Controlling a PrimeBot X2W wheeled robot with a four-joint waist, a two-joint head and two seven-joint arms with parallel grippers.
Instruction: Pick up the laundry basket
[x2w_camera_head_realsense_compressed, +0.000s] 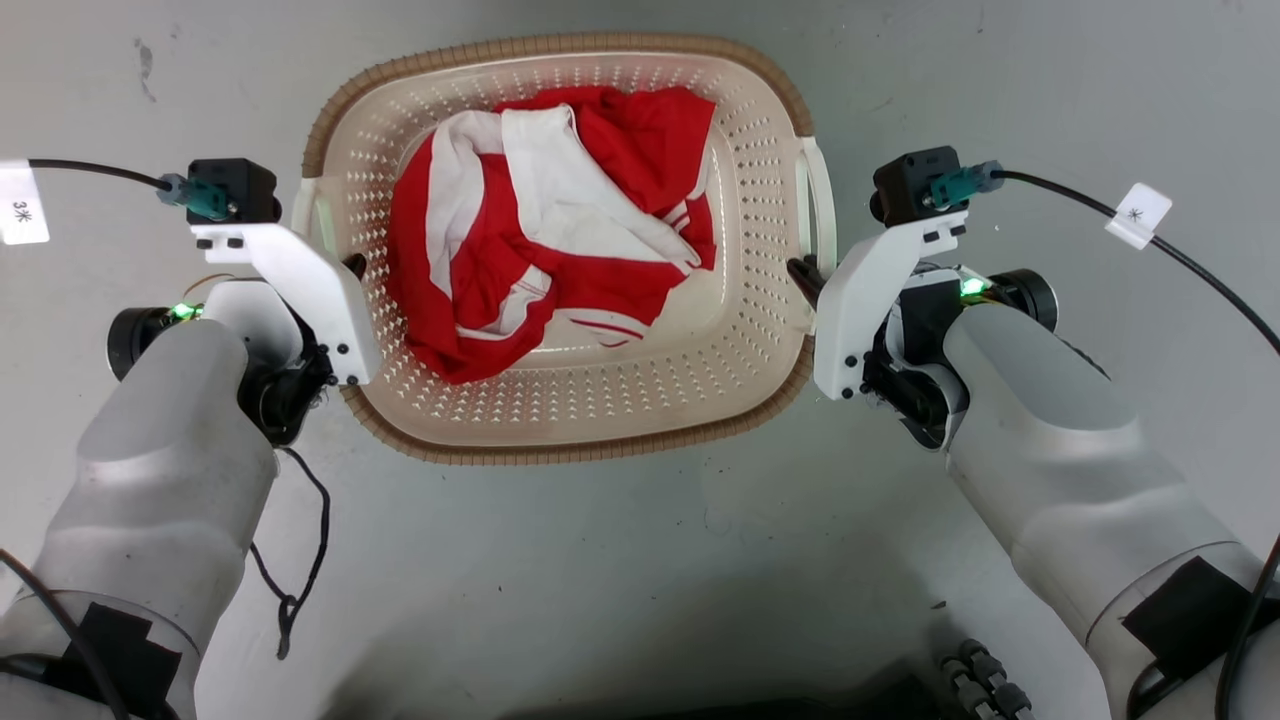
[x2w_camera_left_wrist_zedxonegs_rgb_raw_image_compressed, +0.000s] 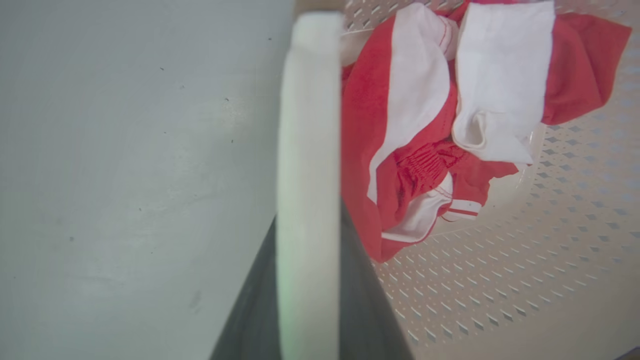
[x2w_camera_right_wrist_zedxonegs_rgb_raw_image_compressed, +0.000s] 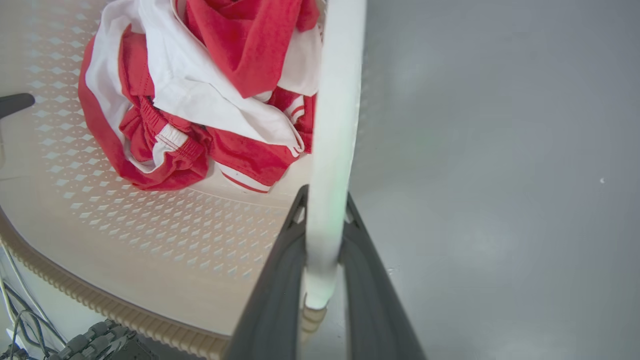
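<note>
The laundry basket is cream-white and perforated with a brown ribbed rim, and sits in the middle of the head view over the grey floor. Red and white clothes lie bunched inside it. My left gripper is at the basket's left side, shut on the white loop handle, which runs between its dark fingers. My right gripper is at the right side, shut on the other white handle, clamped between its fingers. I cannot tell whether the basket rests on the floor.
Bare grey floor surrounds the basket. A thin black cord dangles by my left forearm. Tagged black cables run from both wrist cameras. A dark ribbed part of my base shows at the bottom right.
</note>
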